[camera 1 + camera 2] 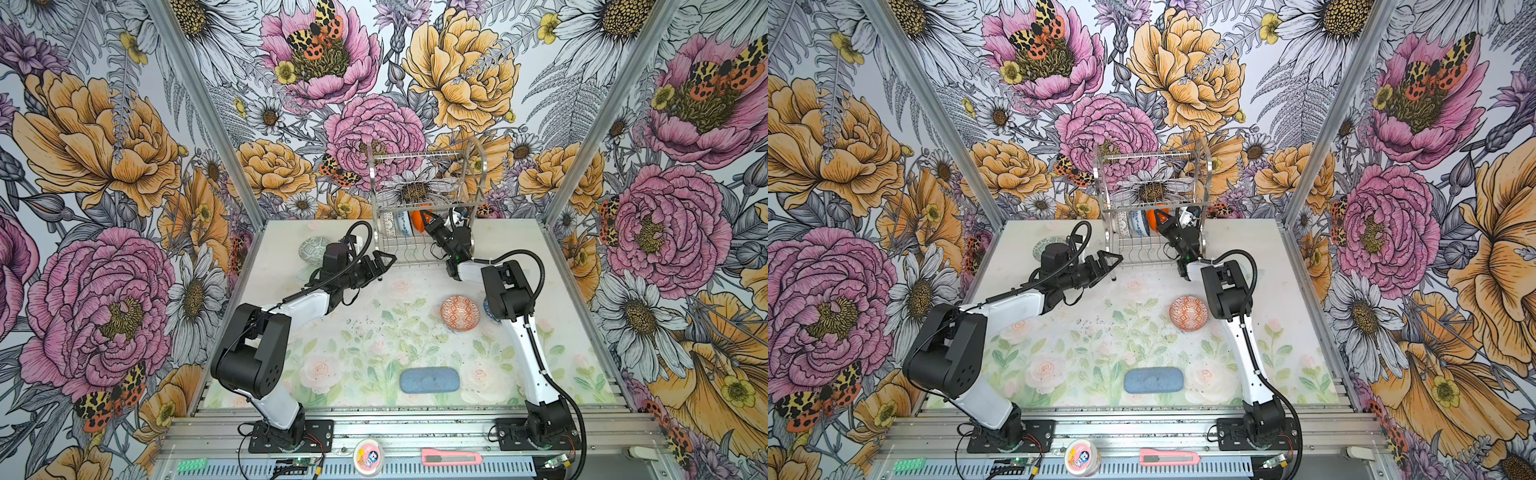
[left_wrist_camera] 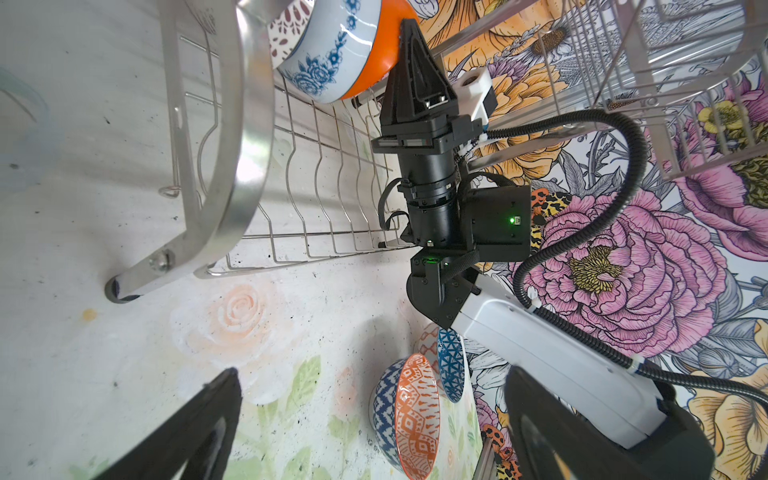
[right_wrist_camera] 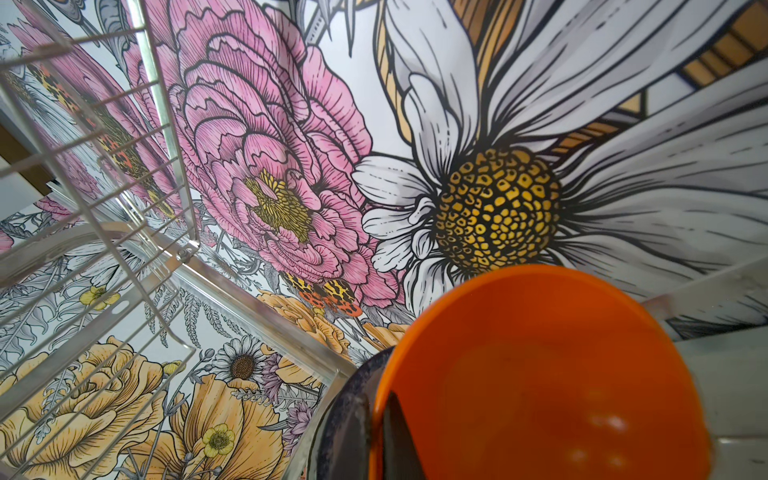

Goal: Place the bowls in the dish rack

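Observation:
The silver dish rack (image 1: pixel 424 195) (image 1: pixel 1152 195) stands at the table's back. Its lower tier holds a white bowl with a red-brown petal pattern and a blue floral bowl (image 1: pixel 404 222) (image 2: pixel 328 54) on edge. Beside them, my right gripper (image 1: pixel 426 219) (image 3: pixel 374 419) is shut on the rim of the plain orange bowl (image 1: pixel 419 224) (image 3: pixel 540 374). My left gripper (image 1: pixel 384 262) (image 2: pixel 372 374) hovers open and empty by the rack's front left leg. On the table lie the grey-green bowl (image 1: pixel 314 249), the orange-white geometric bowl (image 1: pixel 460 313) (image 2: pixel 415 415) and the dark-blue triangle bowl (image 2: pixel 451 365), half hidden behind the right arm.
A blue-grey oblong pad (image 1: pixel 430 379) lies near the table's front edge. A pink tub (image 1: pixel 368 456) and a pink box cutter (image 1: pixel 451 457) sit on the front rail. Floral walls close in the back and both sides.

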Tool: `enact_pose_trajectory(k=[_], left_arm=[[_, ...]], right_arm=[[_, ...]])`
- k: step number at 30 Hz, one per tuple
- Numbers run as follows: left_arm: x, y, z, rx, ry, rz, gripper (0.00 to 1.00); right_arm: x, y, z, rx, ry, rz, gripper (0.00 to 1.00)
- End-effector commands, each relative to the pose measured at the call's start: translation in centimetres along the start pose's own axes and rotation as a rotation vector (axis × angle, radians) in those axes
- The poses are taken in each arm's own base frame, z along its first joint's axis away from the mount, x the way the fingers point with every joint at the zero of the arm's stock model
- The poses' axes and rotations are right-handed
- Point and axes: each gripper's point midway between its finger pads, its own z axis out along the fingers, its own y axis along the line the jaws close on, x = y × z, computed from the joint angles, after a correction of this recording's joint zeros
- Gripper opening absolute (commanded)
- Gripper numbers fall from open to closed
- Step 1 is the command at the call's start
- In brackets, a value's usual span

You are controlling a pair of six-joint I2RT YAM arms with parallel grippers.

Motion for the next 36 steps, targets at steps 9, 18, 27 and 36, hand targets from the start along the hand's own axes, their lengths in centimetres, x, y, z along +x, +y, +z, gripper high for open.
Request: enact_pose_trajectory(k=[9,18,27,36], left_arm=[[-1.1,-1.8,-0.2,0.051,-0.017,0.022,0.99],[-1.1,-2.0,-0.3,0.054,-0.018,0.024,0.99],[-1.2,-1.9,-0.1,0.053,-0.017,0.022,0.99],[-1.3,-2.0,-0.1,0.055,-0.019,0.023,0.99]], right_arm=[[3.0,-5.1,-2.0,0.16,0.109,-0.001,0.04],[3.4,-5.3,-2.4,0.225,0.164,-0.08,0.04],[4.0,-5.4,-2.4,0.246,0.234,-0.138,0.04],[4.0,-5.4,-2.7,0.264,0.255,-0.142,0.04]])
